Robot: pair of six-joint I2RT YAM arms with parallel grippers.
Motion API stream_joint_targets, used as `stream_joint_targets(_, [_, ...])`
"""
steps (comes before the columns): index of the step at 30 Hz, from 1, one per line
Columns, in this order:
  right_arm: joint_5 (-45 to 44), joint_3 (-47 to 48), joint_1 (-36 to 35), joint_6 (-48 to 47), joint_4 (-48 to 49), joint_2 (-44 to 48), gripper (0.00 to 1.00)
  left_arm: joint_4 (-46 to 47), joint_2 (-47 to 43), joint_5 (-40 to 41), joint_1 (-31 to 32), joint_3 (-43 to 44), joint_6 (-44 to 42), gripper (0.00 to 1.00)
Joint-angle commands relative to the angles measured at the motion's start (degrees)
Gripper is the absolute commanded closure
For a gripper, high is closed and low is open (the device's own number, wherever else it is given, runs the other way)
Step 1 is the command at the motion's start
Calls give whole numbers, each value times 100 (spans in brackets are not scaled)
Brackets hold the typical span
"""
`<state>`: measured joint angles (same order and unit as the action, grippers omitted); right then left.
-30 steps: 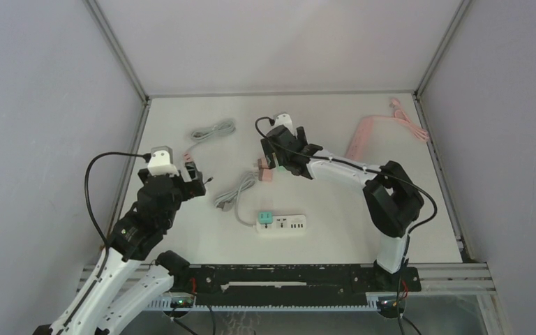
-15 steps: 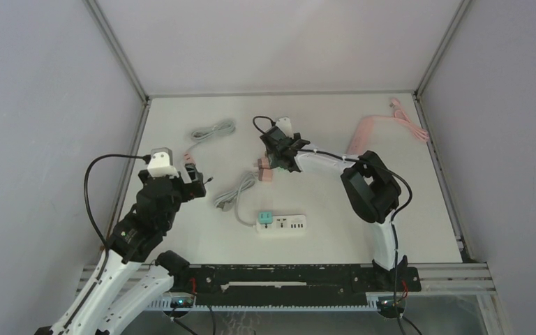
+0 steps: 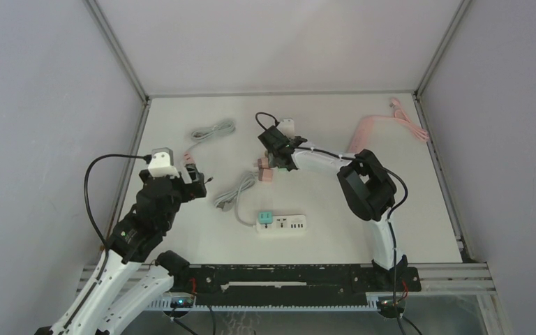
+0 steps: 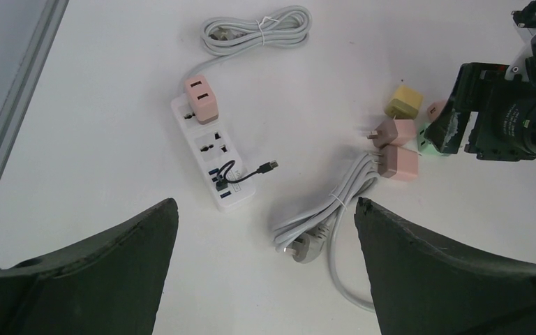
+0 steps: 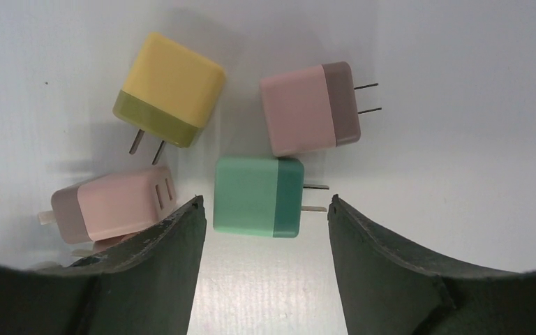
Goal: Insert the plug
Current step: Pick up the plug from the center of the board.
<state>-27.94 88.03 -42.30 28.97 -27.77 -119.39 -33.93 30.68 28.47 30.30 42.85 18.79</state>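
Btm of lower-left pink plug (image 5: 112, 208) behind right gripper (image 5: 265, 204) finger.

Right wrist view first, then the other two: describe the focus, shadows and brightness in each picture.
Right wrist view: green plug and yellow plug sharp, soft grey shadows beside them; the near fingers slightly blurred. Left wrist view: white table bright, almost washed out. Top external view: even light, plugs too small for detail.
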Motion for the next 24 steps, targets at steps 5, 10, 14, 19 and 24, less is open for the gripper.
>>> stream_joint_targets(5, [-126, 381, -25, 576, -41, -202, 29, 236, 1, -128, -41, -75, -143, 0])
stream_joint_targets(10, [-155, 452, 10, 589, -5, -279, 32, 240, 30, -149, -33, -84, -156, 0])
stream_joint_targets(14, [-181, 496, 38, 618, -30, -322, 33, 244, 52, -174, -36, -84, -158, 0])
stream_joint_targets(19, [-160, 481, 68, 624, -72, -376, 33, 245, 61, -199, -36, -92, -165, 0])
stream_joint_targets(24, [-200, 467, 73, 625, -65, -402, 34, 251, 79, -202, -35, -94, -172, 0])
